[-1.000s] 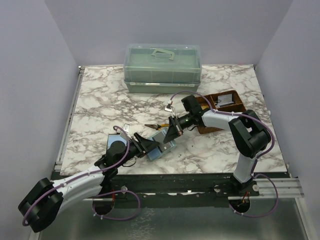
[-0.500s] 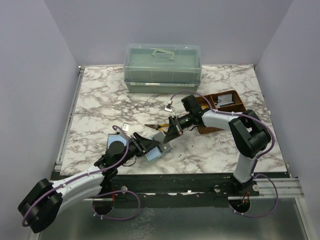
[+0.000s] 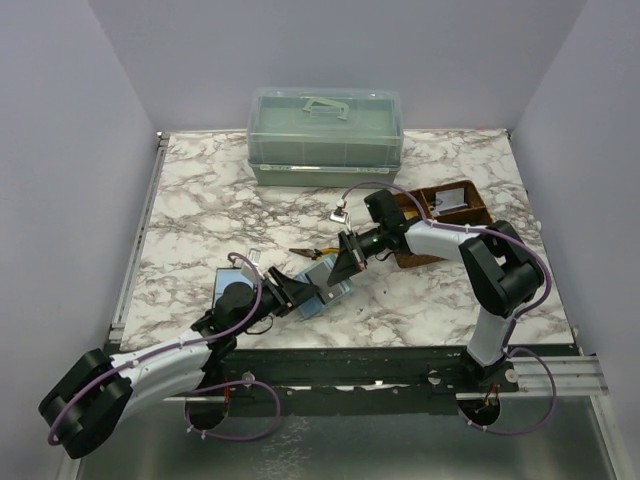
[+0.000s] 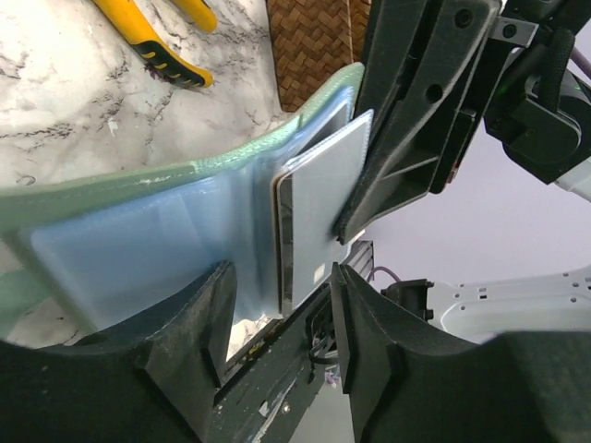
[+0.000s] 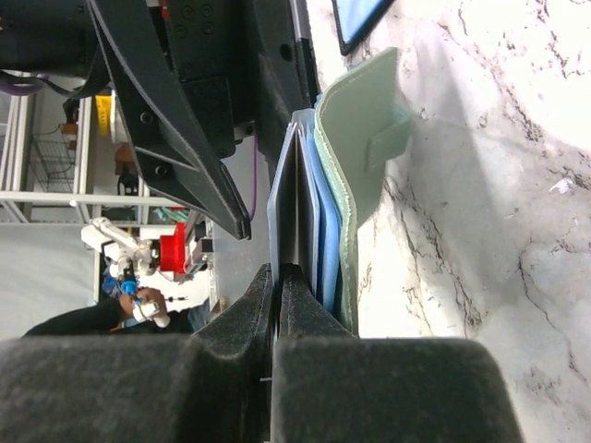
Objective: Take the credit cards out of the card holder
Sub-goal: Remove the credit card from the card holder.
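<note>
The pale teal card holder (image 3: pixel 322 296) stands bent open on edge between the two grippers; it also shows in the left wrist view (image 4: pixel 175 231) and the right wrist view (image 5: pixel 355 166). My right gripper (image 3: pixel 343 264) is shut on the edge of a grey-blue credit card (image 5: pixel 282 198) that sticks out of a pocket (image 4: pixel 319 198). My left gripper (image 4: pixel 282 309) has its jaws apart, one on each side of the holder's lower fold. Its left finger (image 4: pixel 199 318) lies against the blue inner panel.
Yellow-handled pliers (image 3: pixel 305 251) lie just behind the holder. A brown woven tray (image 3: pixel 468 215) with a grey card in it sits behind the right arm. A clear lidded box (image 3: pixel 325 135) stands at the back. A blue dark-edged flat piece (image 5: pixel 360 23) lies near the left arm.
The holder slid slightly left, then back right. The right gripper has kept its place and its pinch on the card.
</note>
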Controlling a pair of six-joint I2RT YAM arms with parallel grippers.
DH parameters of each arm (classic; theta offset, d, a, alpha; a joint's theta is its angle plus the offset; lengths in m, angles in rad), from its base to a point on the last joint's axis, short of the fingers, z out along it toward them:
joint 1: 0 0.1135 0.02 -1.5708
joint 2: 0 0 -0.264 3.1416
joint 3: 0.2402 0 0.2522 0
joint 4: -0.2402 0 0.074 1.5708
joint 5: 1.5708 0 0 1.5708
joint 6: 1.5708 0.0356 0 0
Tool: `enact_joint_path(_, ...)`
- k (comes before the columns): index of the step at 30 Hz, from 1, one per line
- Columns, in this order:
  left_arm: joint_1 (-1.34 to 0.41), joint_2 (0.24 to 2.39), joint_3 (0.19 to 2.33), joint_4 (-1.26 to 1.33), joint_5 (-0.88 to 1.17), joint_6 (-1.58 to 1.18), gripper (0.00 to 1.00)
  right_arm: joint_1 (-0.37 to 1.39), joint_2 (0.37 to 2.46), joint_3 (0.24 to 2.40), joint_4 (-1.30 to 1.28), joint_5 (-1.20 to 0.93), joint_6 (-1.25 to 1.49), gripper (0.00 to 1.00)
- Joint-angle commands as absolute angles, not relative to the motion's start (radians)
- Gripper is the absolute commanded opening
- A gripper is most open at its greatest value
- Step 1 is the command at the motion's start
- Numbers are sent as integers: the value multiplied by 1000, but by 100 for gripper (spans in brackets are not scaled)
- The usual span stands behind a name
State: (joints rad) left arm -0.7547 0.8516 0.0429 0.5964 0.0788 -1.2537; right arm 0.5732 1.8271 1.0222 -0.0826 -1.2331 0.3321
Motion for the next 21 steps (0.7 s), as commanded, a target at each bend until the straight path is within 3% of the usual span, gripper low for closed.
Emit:
enact_joint_path(1,-756,884,58,595,62,-1208,53,569,1792,1002,-11,-1359,384,0)
enact_joint_path(11,-755,934,81,737,97,-1195,44,569,1802,989,39,-1383,418,0)
enact_joint_path(17,-756,930,81,758,103,-1204,29,569,1814,1001,7,-1363,393,0)
enact_joint_path(21,-755,917,75,759,103,-1210,28,569,1816,1003,2,-1349,380,0)
